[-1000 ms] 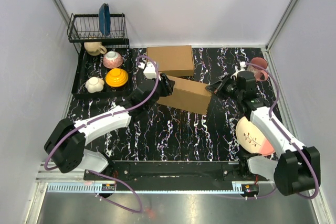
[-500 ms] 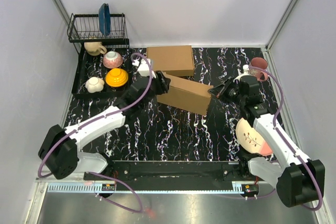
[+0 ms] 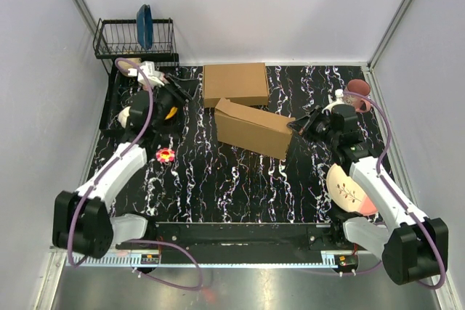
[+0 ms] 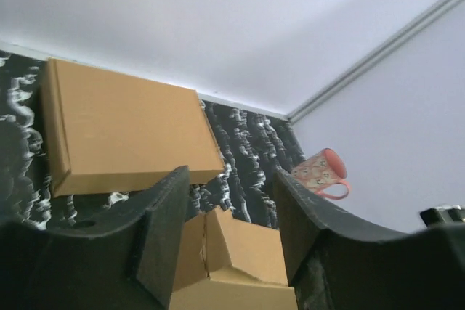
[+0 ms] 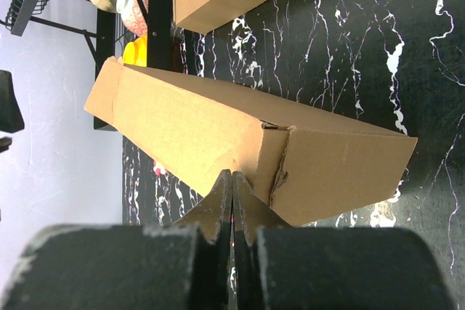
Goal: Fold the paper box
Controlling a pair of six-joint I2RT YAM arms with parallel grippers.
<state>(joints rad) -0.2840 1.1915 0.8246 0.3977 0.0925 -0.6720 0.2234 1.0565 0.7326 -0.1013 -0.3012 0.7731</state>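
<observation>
The plain brown corrugated cardboard paper box point(image 3: 253, 130) lies in the middle of the black, white-veined surface point(image 3: 218, 179). It is turned a little askew, just in front of the neatly formed brown cardboard box point(image 3: 235, 83). I cannot tell if the two touch. Along its length it is already a shallow closed shape, but the end flap point(image 3: 221, 106) at its left end stands open.

The right gripper point(image 3: 302, 123) is at the right end of the paper box. In the right wrist view its jaws are clenched together with no gap, and the tips touch the lower edge of the long side wall. I see no cardboard between them. The left gripper point(image 3: 173, 96) is well apart from the box, near the black wire dish rack point(image 3: 134, 38). Its jaws are released and hold nothing.

The step in hand, I judge, is to close the open left end. To do it well, the right gripper should only brace the box so that it does not slide, without denting the wall. The left gripper should come to the flap from outside, push at its free edge and guide it in with one slow move. An off-centre push may turn the light box.
</observation>
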